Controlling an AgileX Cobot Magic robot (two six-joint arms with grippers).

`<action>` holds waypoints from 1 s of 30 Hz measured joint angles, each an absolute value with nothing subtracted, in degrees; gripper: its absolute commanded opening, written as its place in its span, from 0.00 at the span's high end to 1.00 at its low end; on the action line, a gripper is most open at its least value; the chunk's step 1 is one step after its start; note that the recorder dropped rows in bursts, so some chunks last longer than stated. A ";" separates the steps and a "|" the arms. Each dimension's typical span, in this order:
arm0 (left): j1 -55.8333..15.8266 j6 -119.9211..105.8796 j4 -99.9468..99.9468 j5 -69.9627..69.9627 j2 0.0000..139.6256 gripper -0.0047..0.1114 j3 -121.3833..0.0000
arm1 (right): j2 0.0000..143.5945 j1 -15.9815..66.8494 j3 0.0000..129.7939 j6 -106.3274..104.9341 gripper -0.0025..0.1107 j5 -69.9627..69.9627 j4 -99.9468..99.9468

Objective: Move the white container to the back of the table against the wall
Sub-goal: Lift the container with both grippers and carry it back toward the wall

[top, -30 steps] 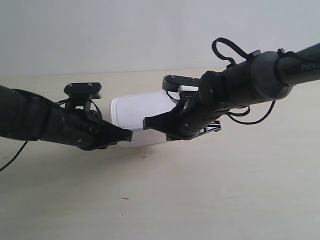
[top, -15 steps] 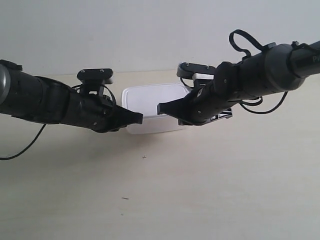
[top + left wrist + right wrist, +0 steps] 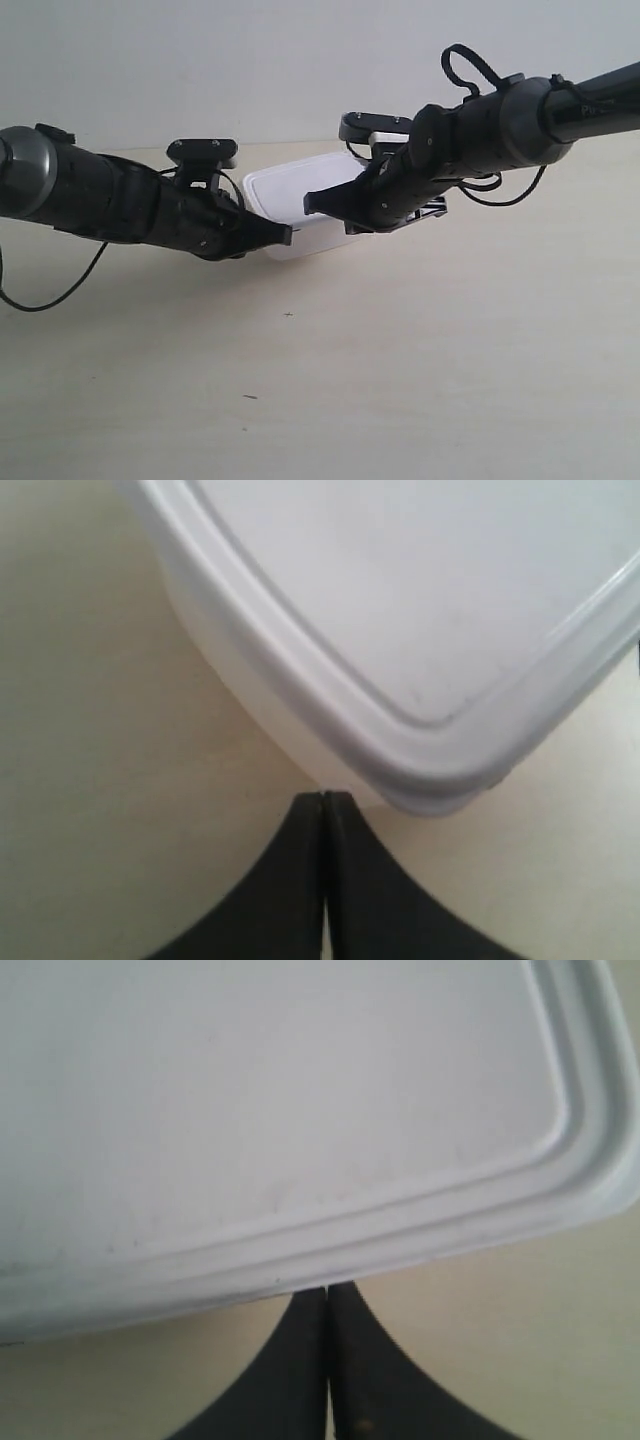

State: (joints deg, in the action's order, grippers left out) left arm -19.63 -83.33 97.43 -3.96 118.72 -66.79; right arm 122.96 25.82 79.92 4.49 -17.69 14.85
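Note:
The white container (image 3: 288, 192) lies flat on the table (image 3: 400, 380), turned a little askew, a short way in front of the wall (image 3: 250, 60). The gripper (image 3: 285, 236) of the arm at the exterior view's left is shut, its tip at the box's near corner. The gripper (image 3: 312, 203) of the arm at the exterior view's right is shut too, with its tip at the box's near right side. In the left wrist view my left gripper (image 3: 323, 796) touches the container (image 3: 400, 600) just beside a rounded corner. My right gripper (image 3: 327, 1288) meets the rim of the container (image 3: 280, 1090).
A black cable (image 3: 50, 295) trails from the arm at the exterior view's left onto the table. A few tiny dark specks (image 3: 249, 397) mark the wood in front. Bare tabletop (image 3: 420, 400) stretches toward the camera.
Both shut grippers have moved toward the wall, staying against the white container. The box has slid back with them and turned slightly.

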 measured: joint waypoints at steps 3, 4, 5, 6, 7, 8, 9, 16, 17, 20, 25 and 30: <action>-19.63 -83.49 97.43 -3.47 119.16 0.96 -68.54 | 123.60 25.82 80.05 4.01 0.98 -17.15 14.85; -19.63 -83.49 97.43 -3.32 119.16 0.96 -69.03 | 123.77 25.82 80.05 3.93 0.98 -16.69 14.85; -19.63 -83.49 97.32 -3.00 119.16 0.96 -69.66 | 124.05 25.82 80.05 3.80 0.98 -16.40 14.85; -19.63 -83.58 97.16 -2.72 119.16 0.96 -70.32 | 124.28 25.82 80.05 3.67 0.98 -16.05 14.85; -19.63 -83.58 96.88 -2.52 119.24 0.96 -70.83 | 124.43 25.82 80.05 3.67 0.98 -15.79 14.85; -19.63 -83.62 96.65 -2.09 119.62 0.96 -71.58 | 124.64 25.82 80.18 3.67 0.98 -15.66 14.85; -19.63 -83.72 96.45 -1.60 119.86 0.96 -72.07 | 124.94 25.82 80.53 3.56 0.98 -15.66 14.85; -19.63 -83.72 95.98 0.00 122.63 0.96 -75.12 | 127.08 25.82 85.43 3.05 0.98 -16.50 14.70; -19.63 -83.72 95.89 0.00 123.10 0.96 -75.51 | 127.35 25.71 86.42 2.94 0.98 -17.01 14.71; -19.63 -83.72 95.57 1.23 124.04 0.96 -76.38 | 128.86 25.47 89.33 2.93 0.98 -18.54 14.60; -19.63 -83.72 94.03 2.66 125.27 0.96 -79.15 | 130.72 25.47 93.47 2.81 0.98 -20.32 14.70; -19.63 -83.93 93.33 3.77 126.57 0.96 -81.44 | 131.87 25.47 95.94 2.81 0.98 -20.45 14.70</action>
